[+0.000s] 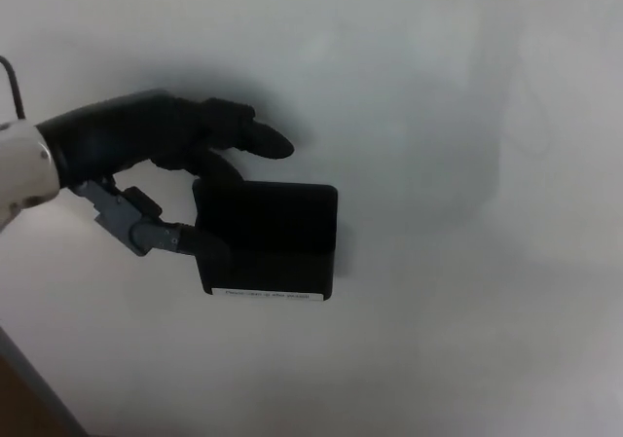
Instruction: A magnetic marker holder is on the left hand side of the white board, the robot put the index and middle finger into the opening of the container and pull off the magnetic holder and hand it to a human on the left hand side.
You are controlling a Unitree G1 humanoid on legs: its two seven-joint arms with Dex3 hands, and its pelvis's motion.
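The black magnetic marker holder [271,242] sticks to the whiteboard [438,116], a white label strip along its lower edge. My left hand [146,150] comes in from the left, just up and left of the holder. Its two fingers [248,133] stretch out above the holder's top edge, the lower one close to the top left corner. The thumb [161,233] reaches the holder's left side. The fingers are apart and the hand does not hold the box. Whether a fingertip is inside the opening is hidden. My right hand does not show.
The whiteboard fills nearly the whole view. A grey frame edge and a brown strip [19,408] cut across the bottom left corner. A thin dark cable [14,82] loops above my left wrist.
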